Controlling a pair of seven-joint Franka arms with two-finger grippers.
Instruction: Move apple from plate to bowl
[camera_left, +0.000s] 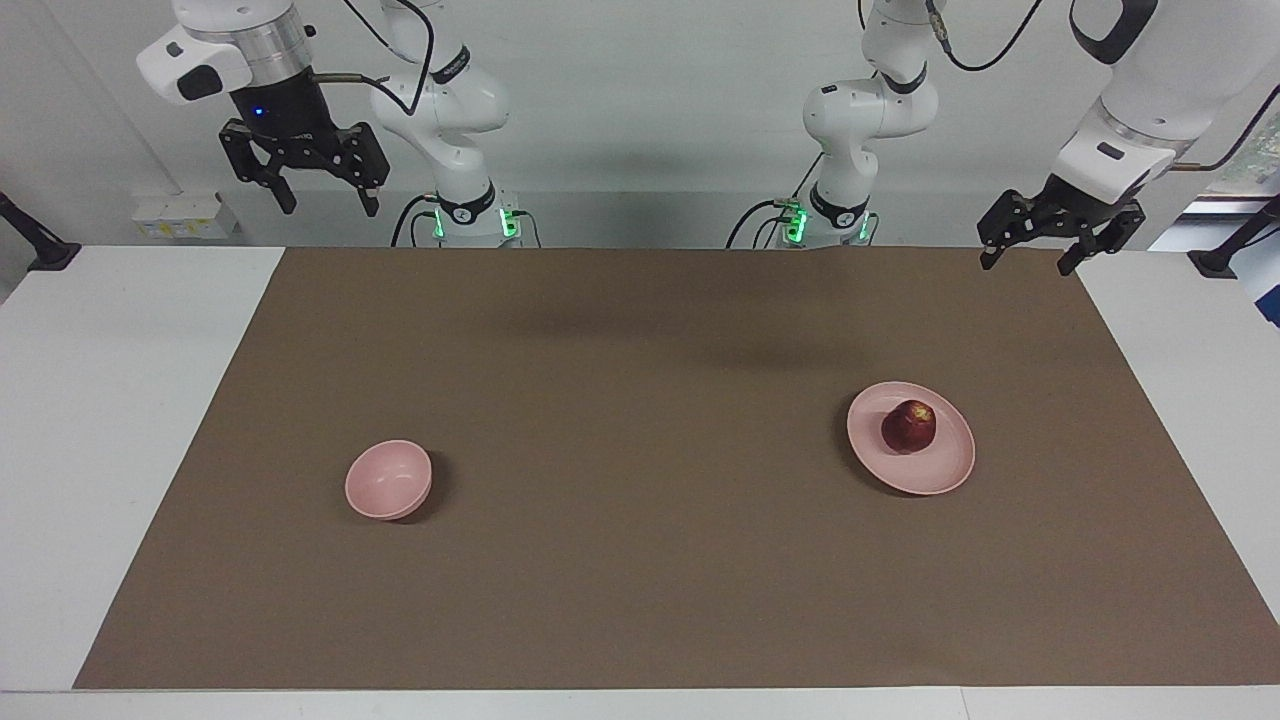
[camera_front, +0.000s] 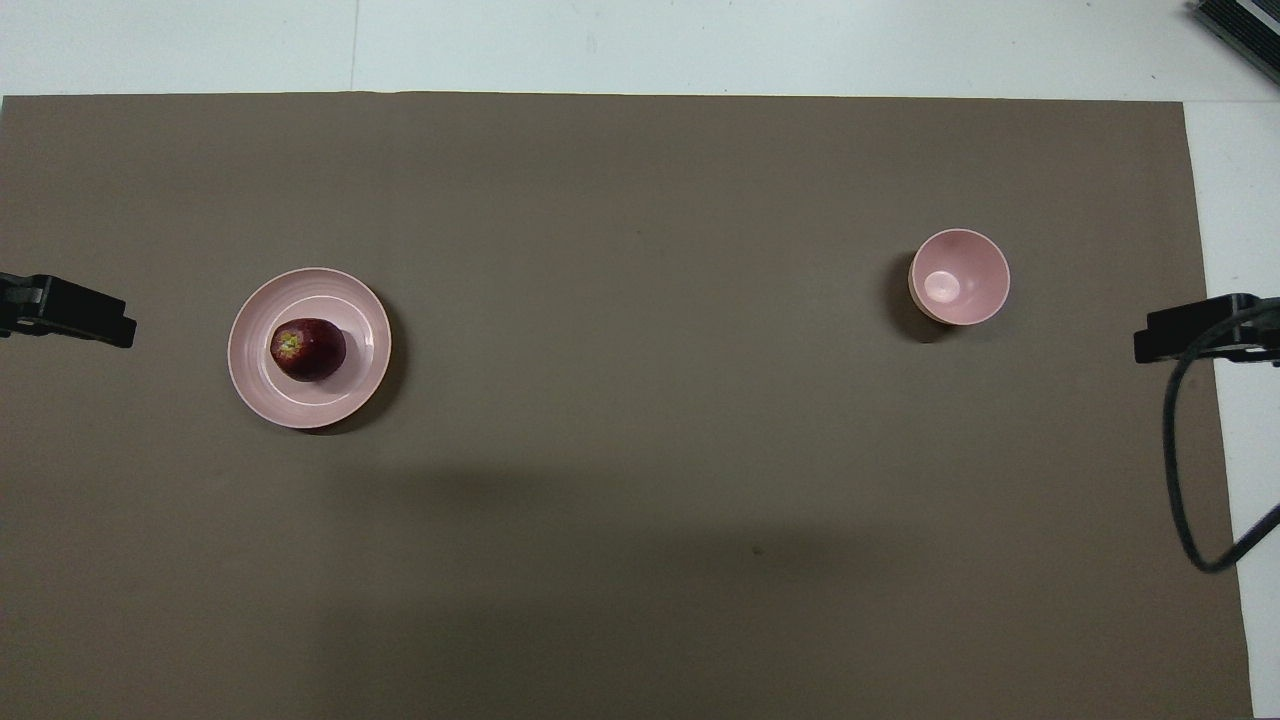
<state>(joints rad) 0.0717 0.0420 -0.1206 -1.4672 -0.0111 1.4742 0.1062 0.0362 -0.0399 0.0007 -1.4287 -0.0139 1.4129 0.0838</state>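
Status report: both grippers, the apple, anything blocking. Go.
Left gripper open, raised over the mat's edge at its end; right gripper open, raised, waiting. Apple on plate; bowl empty. Nothing between them.

Dark-red apple (camera_left: 908, 426) on plate (camera_left: 945, 475), bowl (camera_left: 388, 480) well apart.

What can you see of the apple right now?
The apple is small, round and dark red with a glossy skin and a yellowish patch around the stem, which faces up in the overhead view. It looks whole and sits on the pink plate, at about the plate's middle. Only the plate touches it; neither gripper is near it.
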